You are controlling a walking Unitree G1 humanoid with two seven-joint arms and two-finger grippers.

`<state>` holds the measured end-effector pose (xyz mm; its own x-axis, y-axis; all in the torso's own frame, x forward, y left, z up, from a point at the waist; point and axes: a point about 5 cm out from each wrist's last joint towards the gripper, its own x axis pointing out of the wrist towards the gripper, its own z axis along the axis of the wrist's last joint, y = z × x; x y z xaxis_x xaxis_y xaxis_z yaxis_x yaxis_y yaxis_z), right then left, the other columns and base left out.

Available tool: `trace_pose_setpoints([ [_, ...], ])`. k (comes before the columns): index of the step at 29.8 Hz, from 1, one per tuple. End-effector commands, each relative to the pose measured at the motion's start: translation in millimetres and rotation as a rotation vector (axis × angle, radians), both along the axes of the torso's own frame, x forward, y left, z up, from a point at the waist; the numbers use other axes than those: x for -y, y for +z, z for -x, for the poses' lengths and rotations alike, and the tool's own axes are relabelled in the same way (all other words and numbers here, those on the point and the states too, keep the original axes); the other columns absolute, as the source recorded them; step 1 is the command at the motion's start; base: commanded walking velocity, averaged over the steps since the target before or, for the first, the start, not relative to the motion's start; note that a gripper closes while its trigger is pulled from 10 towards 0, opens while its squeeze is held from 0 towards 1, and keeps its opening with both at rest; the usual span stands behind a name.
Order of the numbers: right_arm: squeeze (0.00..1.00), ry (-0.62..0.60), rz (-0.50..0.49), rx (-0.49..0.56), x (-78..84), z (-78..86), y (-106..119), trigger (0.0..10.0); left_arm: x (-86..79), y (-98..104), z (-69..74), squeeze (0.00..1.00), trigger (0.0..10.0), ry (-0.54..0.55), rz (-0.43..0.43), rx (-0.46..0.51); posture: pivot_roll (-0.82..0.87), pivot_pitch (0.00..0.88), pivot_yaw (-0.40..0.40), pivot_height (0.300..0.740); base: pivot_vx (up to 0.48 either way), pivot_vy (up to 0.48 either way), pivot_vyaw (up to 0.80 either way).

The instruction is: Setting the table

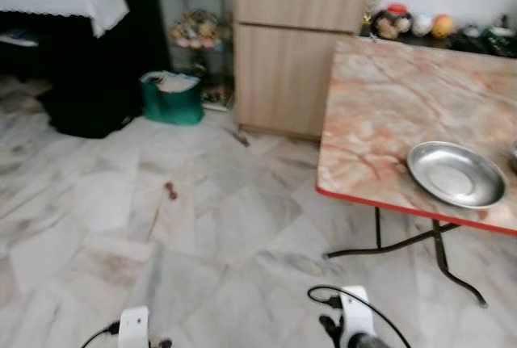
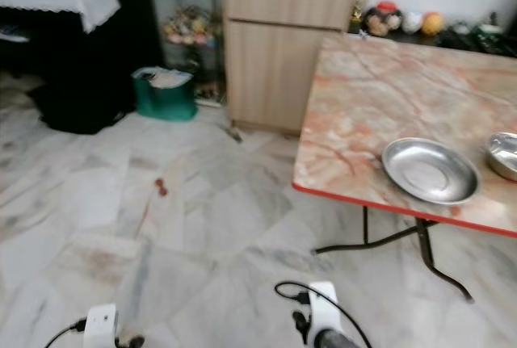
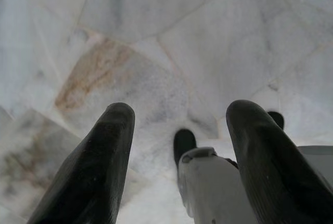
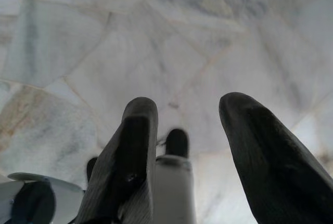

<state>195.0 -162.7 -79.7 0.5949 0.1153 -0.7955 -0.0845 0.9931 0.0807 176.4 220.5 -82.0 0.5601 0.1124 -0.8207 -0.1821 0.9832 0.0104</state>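
A shiny steel plate (image 1: 456,174) lies near the front edge of a marble-patterned table (image 1: 388,98) with a red rim, on my right. A second steel dish (image 2: 505,154) sits just right of it at the picture's edge. Both arms hang low at the bottom of the eye views. My left gripper (image 3: 179,156) is open over the marble floor with nothing between its fingers. My right gripper (image 4: 190,146) is open too, empty, above the floor.
A wooden cabinet (image 1: 295,57) stands behind the table's left end. A green bag (image 1: 171,98) sits on the floor beside a black-draped table (image 1: 65,1). Small red bits (image 1: 170,191) lie on the floor. Black table legs (image 1: 440,255) splay beneath the table.
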Motion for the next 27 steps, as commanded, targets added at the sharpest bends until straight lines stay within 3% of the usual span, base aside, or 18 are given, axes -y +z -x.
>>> trace_pose_setpoints([
  [1, 0.0, -0.013, 0.016, -0.003, 6.9, 1.1, -0.1, 10.0, 0.5, 0.6, -1.4, 0.0, 10.0, -0.012, -0.002, 0.003, -0.06, 0.0, 0.026, 0.732, 0.0, 0.0, -0.63],
  [21, 0.0, -0.012, 0.022, 0.005, 8.9, -1.8, 1.5, 10.0, 1.0, 0.9, -2.2, 0.0, 10.0, 0.006, 0.006, 0.012, -0.05, 0.0, 0.018, 0.732, 0.0, 0.0, -0.63],
  [27, 0.0, -0.024, 0.02, 0.024, 9.9, -4.3, 3.2, 10.0, 0.8, 1.4, -3.1, 0.0, 10.0, 0.004, 0.001, 0.016, -0.05, 0.0, 0.018, 0.732, 0.0, 0.0, 0.0],
])
